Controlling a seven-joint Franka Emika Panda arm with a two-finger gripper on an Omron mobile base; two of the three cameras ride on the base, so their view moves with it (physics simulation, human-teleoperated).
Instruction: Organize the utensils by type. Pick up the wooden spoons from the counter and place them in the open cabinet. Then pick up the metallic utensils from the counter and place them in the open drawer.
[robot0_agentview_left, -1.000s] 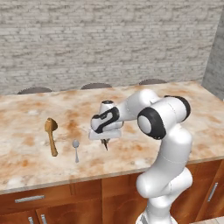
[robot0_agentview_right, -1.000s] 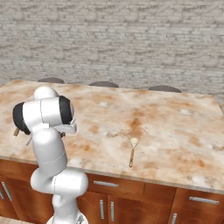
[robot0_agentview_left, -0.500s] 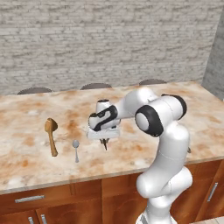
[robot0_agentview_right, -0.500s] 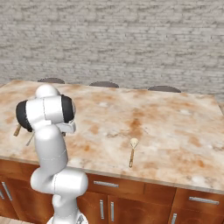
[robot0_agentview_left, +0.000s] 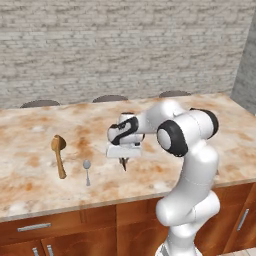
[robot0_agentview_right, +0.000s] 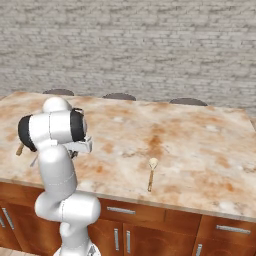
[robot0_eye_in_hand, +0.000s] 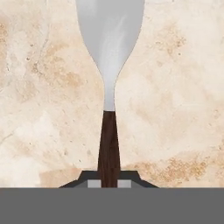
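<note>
My gripper (robot0_eye_in_hand: 108, 183) is shut on the dark handle of the fork (robot0_eye_in_hand: 109, 52), whose silver head points away over the counter (robot0_eye_in_hand: 183, 87). From the left base view, the gripper (robot0_agentview_left: 123, 159) hangs low over the middle of the counter (robot0_agentview_left: 165, 115) with the fork's dark end (robot0_agentview_left: 124, 165) pointing down. Left of it lie the small silver teaspoon (robot0_agentview_left: 87, 170) and a brown wooden spoon (robot0_agentview_left: 59, 155). A tan wooden spoon (robot0_agentview_right: 151, 172) lies near the counter's front edge. No open cabinet or open drawer is in view.
Closed reddish-brown fronts with silver handles (robot0_agentview_left: 34, 227) run below the counter. A grey brick wall (robot0_agentview_left: 125, 45) stands behind it, with dark stool tops (robot0_agentview_left: 110, 98) along the far edge. My own arm (robot0_agentview_right: 55, 145) blocks the counter's left part in the right base view.
The arm's elbow has swung slightly right; the gripper stays over nearly the same spot, still holding the fork. The spoons have not moved.
</note>
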